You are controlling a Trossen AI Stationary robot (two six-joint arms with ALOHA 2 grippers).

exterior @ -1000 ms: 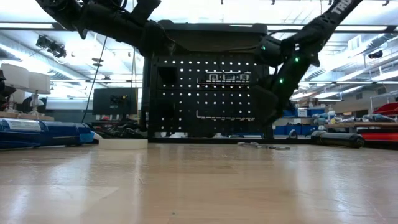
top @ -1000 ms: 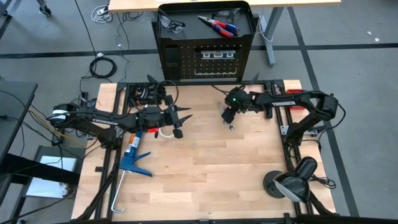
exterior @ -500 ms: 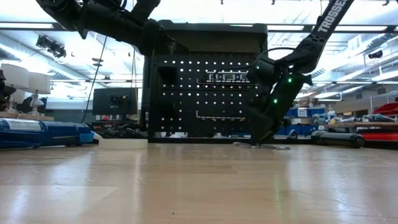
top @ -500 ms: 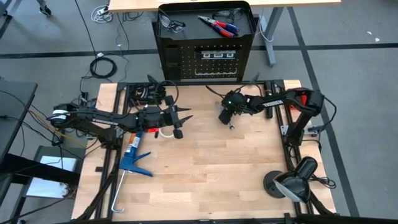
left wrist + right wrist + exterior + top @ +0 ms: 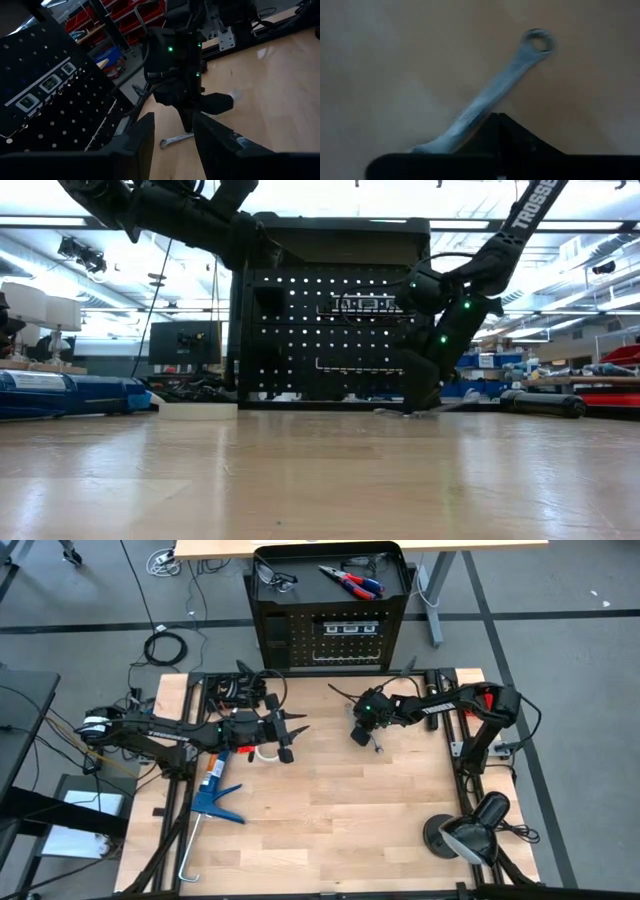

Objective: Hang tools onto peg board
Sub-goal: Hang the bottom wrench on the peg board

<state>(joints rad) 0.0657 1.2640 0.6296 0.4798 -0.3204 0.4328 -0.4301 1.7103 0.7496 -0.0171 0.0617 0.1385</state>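
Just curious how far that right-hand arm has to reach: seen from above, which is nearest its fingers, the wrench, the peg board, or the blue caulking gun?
1. Wrench: on the table, right at the right gripper.
2. Peg board: upright, past the table's far edge.
3. Blue caulking gun: far across, on the left arm's side.

A blue caulking gun (image 5: 212, 795) and a black lamp (image 5: 468, 832) rest on the table (image 5: 330, 830).

Workshop, red parts bins (image 5: 145, 15) (shelved), workbenches (image 5: 590, 380)
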